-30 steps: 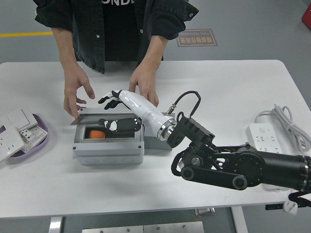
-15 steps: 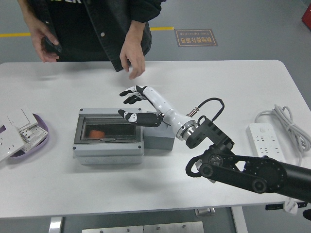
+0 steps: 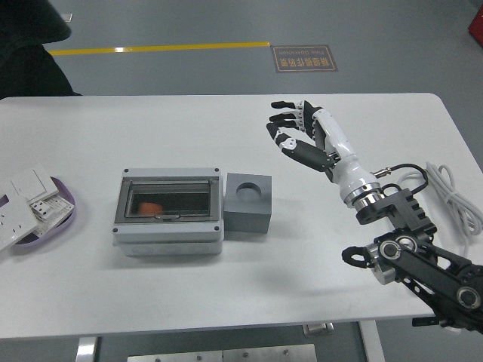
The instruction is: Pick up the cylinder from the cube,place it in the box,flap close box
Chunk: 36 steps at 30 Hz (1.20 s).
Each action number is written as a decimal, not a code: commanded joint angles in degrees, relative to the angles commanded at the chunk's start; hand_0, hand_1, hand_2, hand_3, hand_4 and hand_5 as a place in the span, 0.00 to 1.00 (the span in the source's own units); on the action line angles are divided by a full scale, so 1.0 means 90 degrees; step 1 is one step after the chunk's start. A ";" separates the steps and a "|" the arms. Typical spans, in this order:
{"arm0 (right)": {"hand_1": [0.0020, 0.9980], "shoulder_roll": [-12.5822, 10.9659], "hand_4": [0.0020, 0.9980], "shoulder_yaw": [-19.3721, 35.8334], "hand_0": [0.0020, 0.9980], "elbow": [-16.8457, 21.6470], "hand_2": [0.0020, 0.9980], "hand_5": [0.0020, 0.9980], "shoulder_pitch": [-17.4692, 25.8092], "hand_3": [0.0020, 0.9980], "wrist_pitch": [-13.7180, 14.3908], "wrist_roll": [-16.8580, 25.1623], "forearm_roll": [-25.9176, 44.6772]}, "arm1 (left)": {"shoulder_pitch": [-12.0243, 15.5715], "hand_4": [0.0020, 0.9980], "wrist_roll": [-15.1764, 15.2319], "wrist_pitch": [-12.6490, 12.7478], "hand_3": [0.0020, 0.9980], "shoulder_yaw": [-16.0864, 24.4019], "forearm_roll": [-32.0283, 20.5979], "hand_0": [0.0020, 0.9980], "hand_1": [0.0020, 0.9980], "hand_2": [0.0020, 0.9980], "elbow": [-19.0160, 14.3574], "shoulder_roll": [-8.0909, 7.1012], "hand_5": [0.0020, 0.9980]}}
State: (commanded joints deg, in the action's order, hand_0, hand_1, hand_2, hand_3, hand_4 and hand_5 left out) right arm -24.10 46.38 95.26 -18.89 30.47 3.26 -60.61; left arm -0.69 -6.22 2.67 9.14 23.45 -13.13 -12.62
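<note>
— How is the arm posed?

— The right arm [image 3: 407,249] comes in from the lower right corner and angles up and left, its right hand [image 3: 302,132] held over the bare white table [image 3: 151,286], well to the right of the grey cube [image 3: 249,202]. The fingers [image 3: 285,119] are spread and slightly bent, and they hold nothing.

— And the cylinder?

— The orange cylinder [image 3: 151,205] lies inside the grey box [image 3: 169,210], seen dimly through the closed transparent flap [image 3: 167,200]. The cube sits just beside the box's right wall, its round socket facing up (no cylinder in it).

— What differs from half a second ago?

— The hand was then over the box's right end, next to the flap; now it has pulled back to the right and far side of the table. The person's hands, which hung above the far edge, have gone, and only a dark sleeve [image 3: 30,38] shows at the top left. The box and cube have not moved.
</note>
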 joint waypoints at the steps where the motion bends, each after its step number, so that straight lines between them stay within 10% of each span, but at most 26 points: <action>1: 0.64 0.0000 0.68 0.0053 0.75 -0.0029 0.63 0.26 0.0037 0.67 -0.0003 -0.0001 -0.0010 | -0.0001 0.69 0.0002 -0.0001 0.63 0.0004 0.0008 0.60 0.62 0.61 -0.0001 -0.0001 0.21; 20: 0.64 0.0312 0.65 0.0400 0.75 -0.0333 0.63 0.25 0.0292 0.67 -0.0061 -0.0242 -0.0837 | -0.0012 0.69 0.0036 -0.0006 0.63 0.0147 0.0280 0.60 0.62 0.61 -0.0034 -0.0116 0.21; 36: 0.65 0.0366 0.65 0.0495 0.75 -0.0547 0.63 0.25 0.0480 0.67 0.0373 0.0746 -0.0210 | 0.0020 0.69 -0.0097 0.0162 0.63 0.0306 0.0370 0.60 0.62 0.61 0.0036 -0.0033 0.21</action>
State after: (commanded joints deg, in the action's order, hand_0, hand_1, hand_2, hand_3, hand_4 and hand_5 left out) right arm -20.80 50.83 90.33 -14.57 33.83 9.97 -62.50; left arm -0.51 -7.09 4.12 11.89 26.78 -12.80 -12.92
